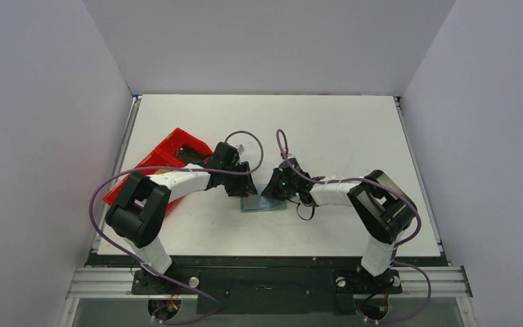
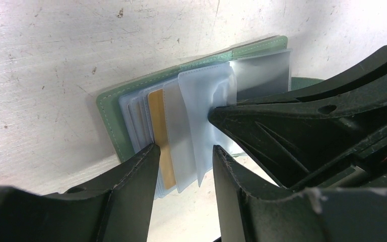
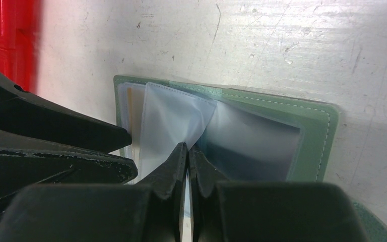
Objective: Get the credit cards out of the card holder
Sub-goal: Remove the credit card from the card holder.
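Fig. 1 | Step, as I judged: card extraction; on the table [image 1: 354, 129] the card holder [image 2: 112, 108] needed pinning flat, the pull kept straight | Holder lay open beneath my 2 pincers | Right pincer [image 3: 187, 151] clenched, tip on a clear sleeve [image 2: 201, 101] | Left pincer [image 2: 184, 154] released, straddling the gold card [image 2: 160, 131].

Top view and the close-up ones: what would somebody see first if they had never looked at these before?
From above, the bright red tray at the left edge of the table jumps out, then the open green card holder in the middle. Close up, its see-through pages fan out. The right gripper is shut on one clear sleeve, while the left gripper stands open around the pages next to a gold card.
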`<control>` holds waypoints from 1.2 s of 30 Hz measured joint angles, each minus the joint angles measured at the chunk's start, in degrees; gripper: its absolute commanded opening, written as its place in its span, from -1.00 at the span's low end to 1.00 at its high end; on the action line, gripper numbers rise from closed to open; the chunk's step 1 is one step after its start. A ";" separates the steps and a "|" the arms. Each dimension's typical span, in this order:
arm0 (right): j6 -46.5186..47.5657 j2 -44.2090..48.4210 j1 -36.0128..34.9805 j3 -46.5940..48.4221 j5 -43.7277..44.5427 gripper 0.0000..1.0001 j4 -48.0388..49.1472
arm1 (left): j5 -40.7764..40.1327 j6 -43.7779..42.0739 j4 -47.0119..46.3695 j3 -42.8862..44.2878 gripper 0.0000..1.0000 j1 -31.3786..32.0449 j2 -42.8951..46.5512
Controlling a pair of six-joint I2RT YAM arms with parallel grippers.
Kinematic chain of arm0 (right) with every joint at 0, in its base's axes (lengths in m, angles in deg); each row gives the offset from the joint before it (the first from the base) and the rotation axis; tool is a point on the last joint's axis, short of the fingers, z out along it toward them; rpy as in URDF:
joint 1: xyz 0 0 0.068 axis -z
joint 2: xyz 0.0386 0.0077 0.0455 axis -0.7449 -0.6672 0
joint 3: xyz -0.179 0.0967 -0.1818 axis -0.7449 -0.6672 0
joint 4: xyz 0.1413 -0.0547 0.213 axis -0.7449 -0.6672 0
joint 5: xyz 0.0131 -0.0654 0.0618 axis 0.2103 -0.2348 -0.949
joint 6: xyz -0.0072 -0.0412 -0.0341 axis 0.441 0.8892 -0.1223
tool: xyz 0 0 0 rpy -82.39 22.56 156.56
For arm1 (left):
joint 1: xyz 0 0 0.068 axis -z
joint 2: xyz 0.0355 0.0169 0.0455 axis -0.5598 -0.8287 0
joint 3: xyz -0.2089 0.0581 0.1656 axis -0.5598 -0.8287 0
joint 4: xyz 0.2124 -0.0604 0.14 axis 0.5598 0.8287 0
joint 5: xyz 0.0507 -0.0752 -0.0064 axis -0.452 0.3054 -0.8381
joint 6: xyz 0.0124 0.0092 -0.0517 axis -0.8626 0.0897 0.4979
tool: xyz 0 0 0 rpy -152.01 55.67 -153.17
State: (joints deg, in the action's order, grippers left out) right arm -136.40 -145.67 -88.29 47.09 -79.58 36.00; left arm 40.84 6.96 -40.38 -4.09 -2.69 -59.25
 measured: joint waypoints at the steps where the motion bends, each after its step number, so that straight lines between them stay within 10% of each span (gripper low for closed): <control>1: 0.00 0.00 0.00 0.00 0.00 -1.00 0.00 | -0.02 0.00 0.02 0.00 -0.20 0.02 0.00; 36: 0.02 -0.35 0.31 0.00 -0.90 -1.00 0.28 | -9.03 -1.92 2.12 0.28 -0.18 4.24 3.08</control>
State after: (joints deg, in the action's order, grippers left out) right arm -136.38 -146.02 -87.98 47.09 -80.48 36.28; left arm 31.81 5.03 -38.26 -3.80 1.55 -56.16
